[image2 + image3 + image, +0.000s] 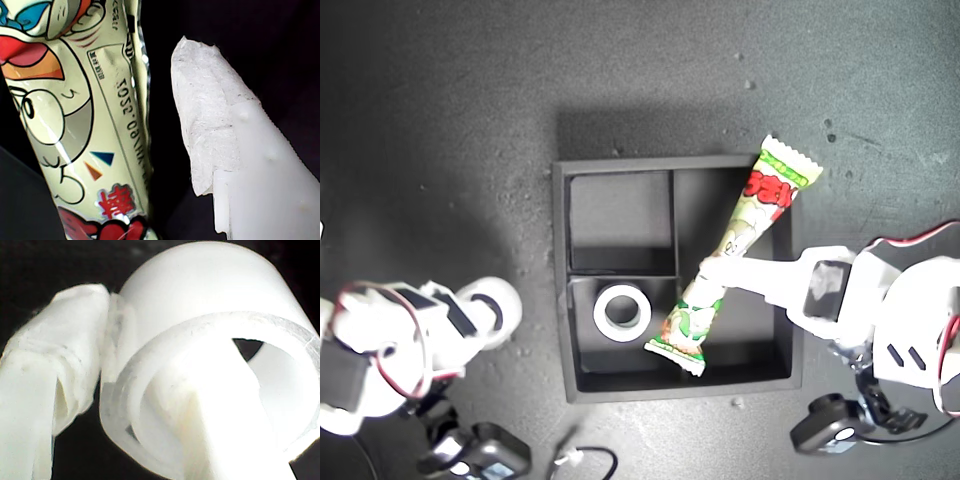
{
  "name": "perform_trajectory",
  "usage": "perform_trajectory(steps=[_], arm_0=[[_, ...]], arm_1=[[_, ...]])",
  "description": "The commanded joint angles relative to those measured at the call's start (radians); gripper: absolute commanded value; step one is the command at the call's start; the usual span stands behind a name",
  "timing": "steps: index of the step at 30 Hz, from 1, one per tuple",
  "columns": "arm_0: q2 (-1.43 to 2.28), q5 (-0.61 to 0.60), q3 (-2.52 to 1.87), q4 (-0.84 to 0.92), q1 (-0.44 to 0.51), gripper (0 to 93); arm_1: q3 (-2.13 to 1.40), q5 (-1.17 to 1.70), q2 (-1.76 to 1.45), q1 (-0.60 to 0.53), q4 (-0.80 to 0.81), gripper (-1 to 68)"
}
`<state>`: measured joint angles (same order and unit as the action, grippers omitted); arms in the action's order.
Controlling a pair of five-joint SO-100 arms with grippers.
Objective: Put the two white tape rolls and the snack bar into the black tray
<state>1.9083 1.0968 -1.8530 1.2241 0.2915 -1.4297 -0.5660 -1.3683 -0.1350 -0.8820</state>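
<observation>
While the long green-and-white snack bar packet (pixel 738 257) lies slantwise across the square black divided tray (pixel 561 290), its far crimped end overhanging the back rim, my first gripper (pixel 712 270) reaches in from the exterior view's right and meets it crosswise at mid-length; whether the jaws pinch it I cannot tell. One white ring-shaped tape roll (pixel 622 311) rests in the tray. My second gripper (pixel 107 347) clamps the other white tape roll (pixel 210 340).
</observation>
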Motion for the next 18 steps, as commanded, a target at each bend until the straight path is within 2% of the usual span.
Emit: perform_trajectory(steps=[1, 4, 5, 8, 9, 14, 17, 18], arm_0=[[0.080, -0.160, 0.218, 0.095, -0.115, 0.0], [-0.021, -0.264, 0.436, 0.144, -0.172, 0.2], [-0.078, -0.287, 0.517, 0.169, -0.186, 0.3], [-0.273, -0.328, 0.756, 0.238, -0.206, 0.4], [-0.345, -0.334, 0.831, 0.262, -0.207, 0.4], [-0.735, -0.330, 1.232, 0.419, -0.204, 0.4], [-1.034, -0.314, 1.626, 0.611, -0.227, 0.2], [-1.062, -0.324, 1.634, 0.609, -0.236, 0.2]], arm_1=[[0.044, -0.032, -0.009, -0.003, -0.008, 31.2], [0.199, -0.141, -0.011, -0.017, -0.175, 30.5], [0.249, -0.199, -0.018, -0.021, -0.235, 28.2], [0.422, -0.388, -0.021, -0.038, -0.436, 7.5], [0.469, -0.451, -0.021, -0.046, -0.485, 2.5], [0.646, -0.689, -0.021, -0.103, -0.632, -0.3], [0.693, -0.732, -0.021, -0.152, -0.624, -0.5], [0.699, -0.730, -0.021, -0.172, -0.607, -0.5]])
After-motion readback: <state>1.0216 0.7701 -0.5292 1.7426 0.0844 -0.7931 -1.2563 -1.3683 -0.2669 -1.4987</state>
